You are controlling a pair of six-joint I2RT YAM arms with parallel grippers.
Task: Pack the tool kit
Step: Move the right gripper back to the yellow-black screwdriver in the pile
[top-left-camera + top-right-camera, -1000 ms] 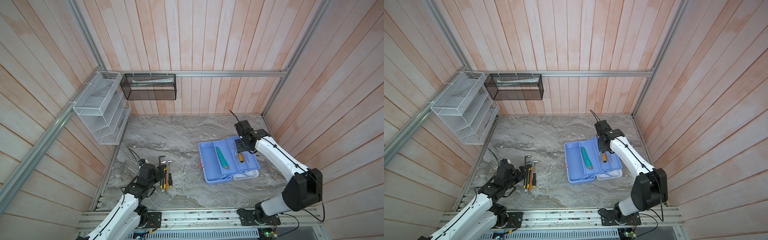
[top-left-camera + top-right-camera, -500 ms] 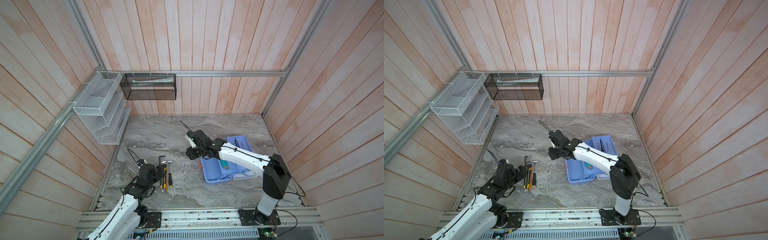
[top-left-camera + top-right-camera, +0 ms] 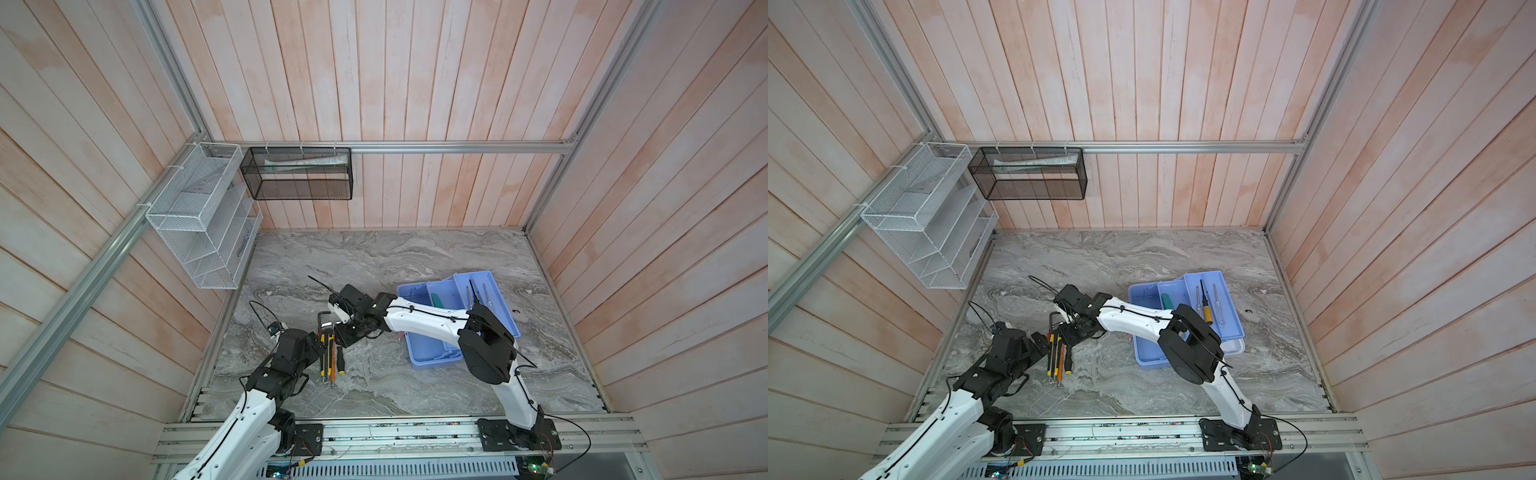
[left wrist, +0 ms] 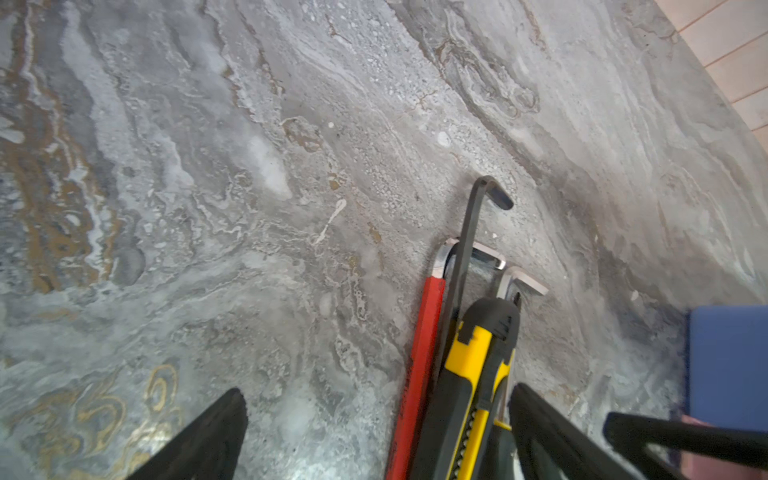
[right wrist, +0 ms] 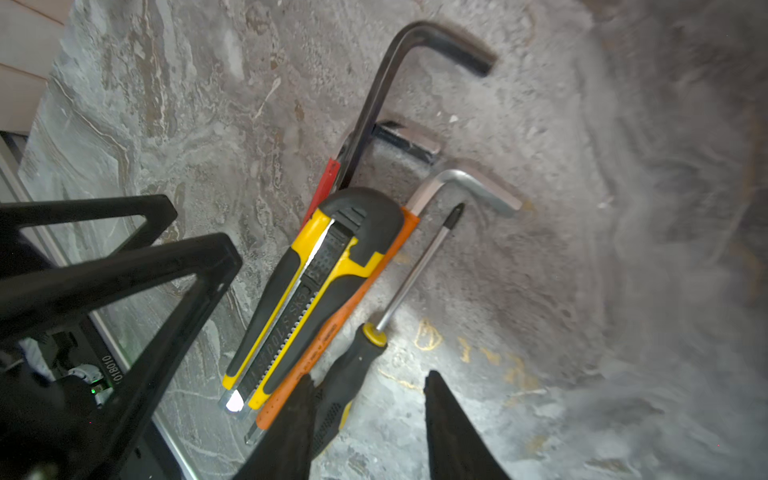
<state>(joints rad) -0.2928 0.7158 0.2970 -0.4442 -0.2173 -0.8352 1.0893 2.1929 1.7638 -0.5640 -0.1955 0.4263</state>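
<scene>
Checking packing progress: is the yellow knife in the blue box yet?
No, the knife lies on the table among the hex keys, outside the box.

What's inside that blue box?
Three screwdrivers lie in its tray; a green tool pokes out in the box. The right arm covers the rest.

Three hex keys (image 5: pixel 374 104), one knife (image 5: pixel 307 291), one loose screwdriver (image 5: pixel 415 266), two baskets (image 3: pixel 199 216), one toolbox (image 3: pixel 424 349)

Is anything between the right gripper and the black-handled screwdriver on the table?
Nothing visible does. The open jaws of the right gripper flank the screwdriver at its handle; the orange-sleeved hex key lies close beside that handle on one side.
</scene>
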